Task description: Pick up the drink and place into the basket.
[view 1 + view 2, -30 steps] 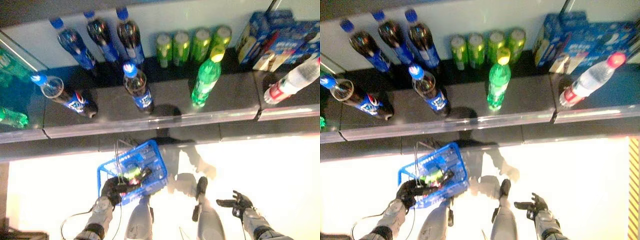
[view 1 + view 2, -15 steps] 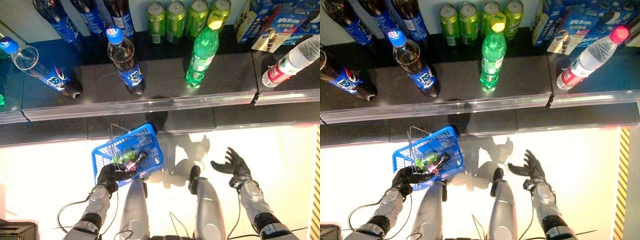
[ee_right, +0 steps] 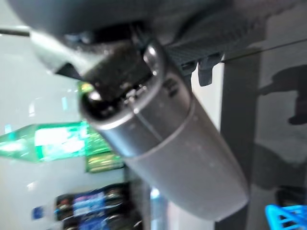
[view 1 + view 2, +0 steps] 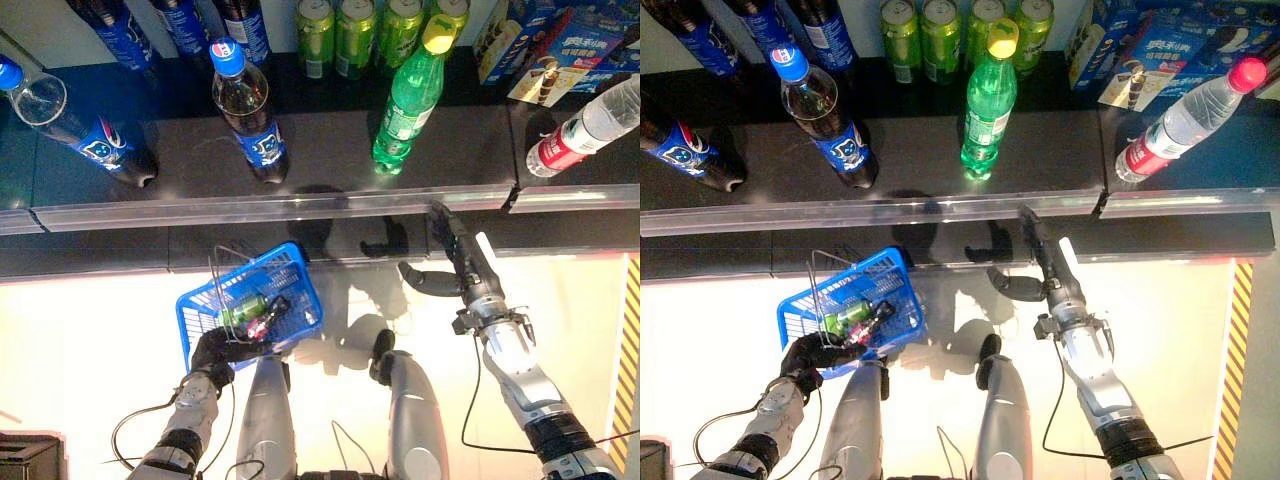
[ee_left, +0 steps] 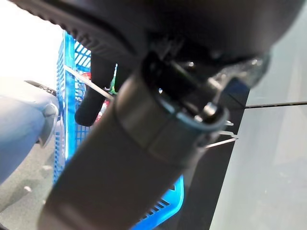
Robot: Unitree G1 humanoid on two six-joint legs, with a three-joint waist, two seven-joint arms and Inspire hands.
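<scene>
Blue plastic mesh forms the basket point(image 4: 250, 305), which hangs low at the robot's left side, below the front edge of the shelf point(image 4: 300, 165). The left hand point(image 4: 218, 350) is clenched round the near rim or wire handle of the basket, fingers curled over it, with the left arm bent up from the lower left. Inside the basket lie a green can or small bottle point(image 4: 243, 308) and a dark item with a red part just beside it; what that second item is cannot be told.

The right arm reaches forward and up from the lower right, stretched almost straight toward the shelf. The right hand point(image 4: 455, 255) is released: its fingers run straight toward the shelf's clear front lip, their tips at or just under the lip, and the thumb point(image 4: 425, 281) stands out sideways to the left. It holds nothing.

The green bottle point(image 4: 408, 95) with a yellow cap stands upright on the dark shelf, just beyond and a little left of the right hand's fingertips, apart from them. A cola bottle point(image 4: 247, 110) with a blue cap stands further left, another cola bottle point(image 4: 70, 120) stands at the far left, and a clear water bottle point(image 4: 590, 125) with a red label stands at the right. Green cans point(image 4: 355, 25) stand in a row at the back.
</scene>
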